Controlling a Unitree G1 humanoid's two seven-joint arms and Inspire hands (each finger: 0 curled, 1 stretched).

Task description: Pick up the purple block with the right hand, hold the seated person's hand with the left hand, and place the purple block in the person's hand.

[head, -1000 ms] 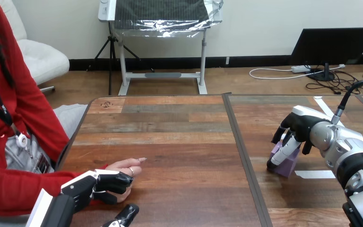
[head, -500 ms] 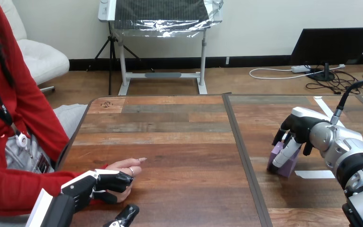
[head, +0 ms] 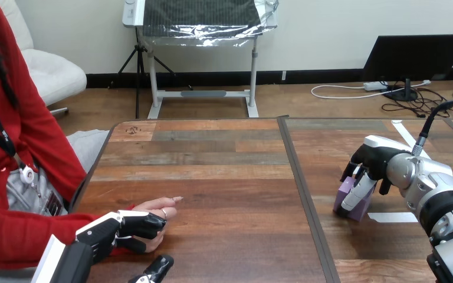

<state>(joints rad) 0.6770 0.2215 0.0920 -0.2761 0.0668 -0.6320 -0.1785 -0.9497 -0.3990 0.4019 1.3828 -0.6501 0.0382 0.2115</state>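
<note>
Little has moved: my right hand (head: 373,165) has sunk slightly, its fingers curled round the purple block (head: 363,207), which sits on the desk (head: 224,177) at the right. My left hand (head: 112,231) stays curled over the person's hand (head: 159,207) near the left edge.

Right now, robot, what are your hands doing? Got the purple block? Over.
Left hand curled round the person's hand. Right hand round the purple block, not yet closed on it, low at the table. Nothing between block and person's hand.
</note>
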